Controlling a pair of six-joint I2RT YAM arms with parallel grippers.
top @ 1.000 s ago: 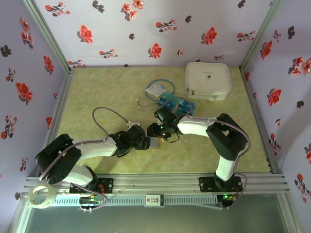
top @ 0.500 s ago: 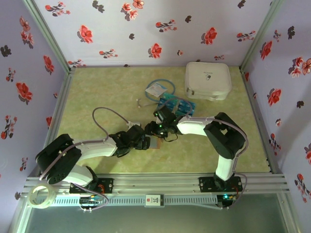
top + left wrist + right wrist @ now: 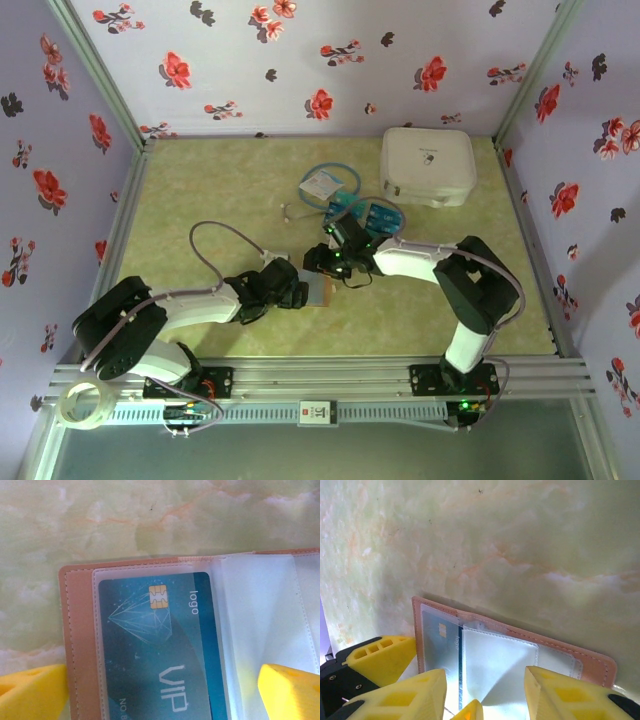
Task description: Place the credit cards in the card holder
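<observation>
The top external view looks down from high above the near edge, taking in the whole table [image 3: 200, 200]. Both wrist views sit very close, seemingly facing steeply downward, and share the open card holder [image 3: 77, 640].

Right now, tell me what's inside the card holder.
One teal VIP card sits in a clear sleeve of the card holder. The sleeve beside it looks empty. Anything behind the card is covered.

white case [image 3: 427, 165] back right | tubing packet [image 3: 320, 184] beside it | tape roll [image 3: 82, 404] front-left rail
</observation>
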